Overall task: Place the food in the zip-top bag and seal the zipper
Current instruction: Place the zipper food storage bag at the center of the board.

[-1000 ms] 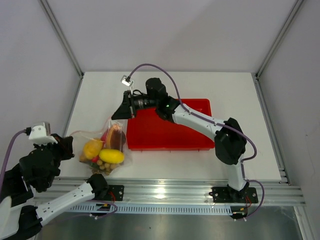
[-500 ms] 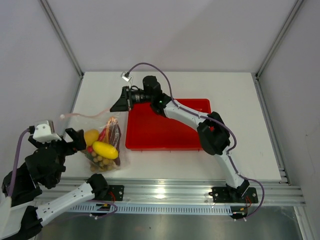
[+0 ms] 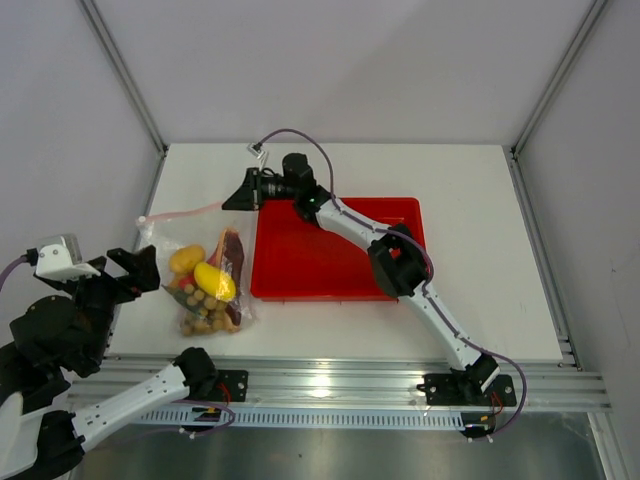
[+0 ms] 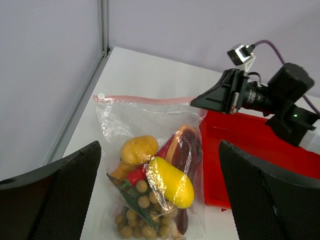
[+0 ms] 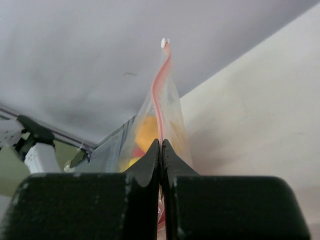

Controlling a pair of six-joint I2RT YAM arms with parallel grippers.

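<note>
1. The bag [image 3: 200,290] sits near the tabletop's [image 3: 480,200] left edge, toward the near-left corner. Its right side is just beside the red tray [image 3: 340,296].
2. The bag holds two yellow fruits [image 3: 215,281], a dark red-brown stick [image 4: 186,147] and a bunch of tan fruits [image 3: 203,316] at the near end.
3. The zipper [image 3: 185,211] runs along the bag's far side. It is drawn out straight, with a white slider [image 3: 141,218] at the end nearest the left edge.
4. The right claw [image 3: 228,204] is clenched on the zipper's other end, off the tray's far-left corner. The right wrist view shows its fingers [image 5: 150,160] pressed together on the pink strip.
5. The left claw [image 3: 138,275] is released, its fingers [image 4: 75,175] spread wide. It hovers at the near-left corner, apart from the bag.
</note>
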